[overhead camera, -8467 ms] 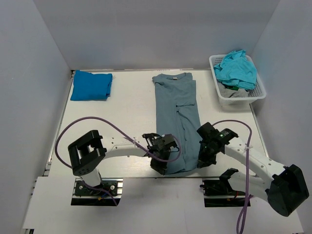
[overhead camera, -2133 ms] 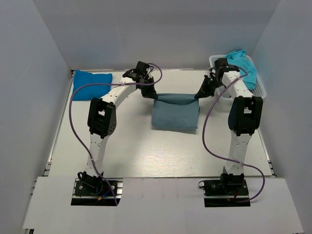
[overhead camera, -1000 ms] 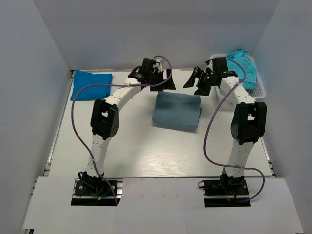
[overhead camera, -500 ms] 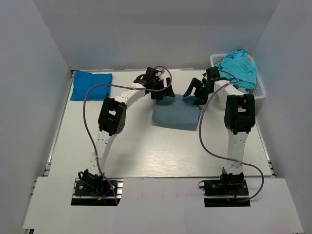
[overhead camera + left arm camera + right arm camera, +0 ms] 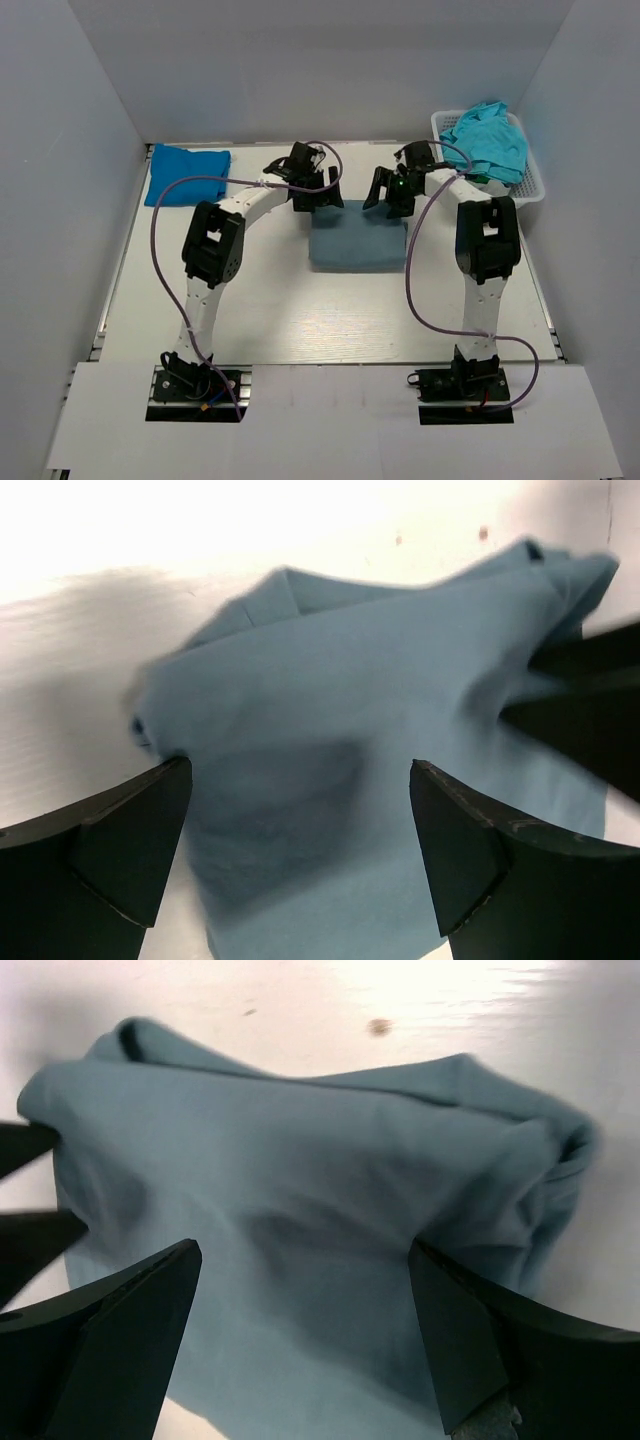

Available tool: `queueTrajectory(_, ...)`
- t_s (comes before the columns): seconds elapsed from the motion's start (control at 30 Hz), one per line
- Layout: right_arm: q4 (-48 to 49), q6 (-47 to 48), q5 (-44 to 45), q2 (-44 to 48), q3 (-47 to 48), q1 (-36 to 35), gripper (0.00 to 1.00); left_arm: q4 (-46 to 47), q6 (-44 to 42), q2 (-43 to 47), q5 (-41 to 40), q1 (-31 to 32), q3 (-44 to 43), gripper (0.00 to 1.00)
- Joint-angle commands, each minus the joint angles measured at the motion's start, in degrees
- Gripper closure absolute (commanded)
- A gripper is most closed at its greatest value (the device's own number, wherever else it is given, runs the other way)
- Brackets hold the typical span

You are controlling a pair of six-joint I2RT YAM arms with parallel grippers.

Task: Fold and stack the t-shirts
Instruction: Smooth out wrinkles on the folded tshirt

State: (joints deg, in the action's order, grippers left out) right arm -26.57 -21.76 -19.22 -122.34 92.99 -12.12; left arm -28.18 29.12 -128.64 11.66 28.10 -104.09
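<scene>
We see the folded dusty grey-blue cloth t-shirt (image 5: 370, 740) as soft, matt and lightly creased. The flat white table (image 5: 280, 300) looks smooth and matt, with small brown specks. The black wedge-shaped fingers (image 5: 470, 1350) of the right gripper (image 5: 303, 1250) seem to be matt plastic, though blurred. The white mesh basket (image 5: 533, 185) looks plastic, and the turquoise cloth shirt (image 5: 487, 140) rumpled.

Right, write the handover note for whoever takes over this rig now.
Left gripper: open, empty, over the far edge of the grey-blue shirt.
Right gripper: open, empty, over that same edge.
Done: the grey-blue shirt lies folded mid-table; the blue shirt lies folded at the far left.
Left: the two folded shirts are apart, not stacked; the turquoise shirts sit crumpled in the basket, not yet folded.
</scene>
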Motion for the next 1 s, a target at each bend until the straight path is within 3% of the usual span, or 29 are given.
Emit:
queueTrajectory(0.0,1.3,3.0,4.7,6.0,-0.1,-1.2,0.1,-5.1,-1.4,6.1,-6.6,0.7,-4.9,0.0)
queueTrajectory(0.13,-2.9,3.8,5.6,10.5,4.4,-1.6,0.1,-8.7,-1.4,10.5,-8.1,0.7,-5.5,0.0)
queueTrajectory(0.27,-1.7,0.9,5.8,19.7,-3.3,-1.7,0.1,-8.7,1.6,16.2,-8.8,0.7,3.0,0.0)
queueTrajectory(0.43,10.3,-1.5,-6.6,29.2,-27.3,-1.9,0.1,-2.6,4.6,20.0,2.8,3.1,14.1,0.0)
queueTrajectory(0.57,12.8,-2.7,-13.7,28.6,-32.2,-1.8,0.1,7.4,9.1,22.0,11.5,6.7,20.9,0.0)
queueTrajectory(0.63,16.8,-4.4,-17.2,28.2,-36.5,-1.7,0.1,11.6,10.2,22.0,12.1,8.2,24.7,0.0)
queueTrajectory(0.83,20.8,-4.9,-11.9,26.7,-44.9,0.1,0.1,10.3,10.3,20.1,9.0,9.4,32.0,0.0)
queueTrajectory(0.97,21.6,-6.5,-13.6,21.4,-45.4,3.8,0.1,6.1,9.0,18.6,4.6,8.4,33.7,0.0)
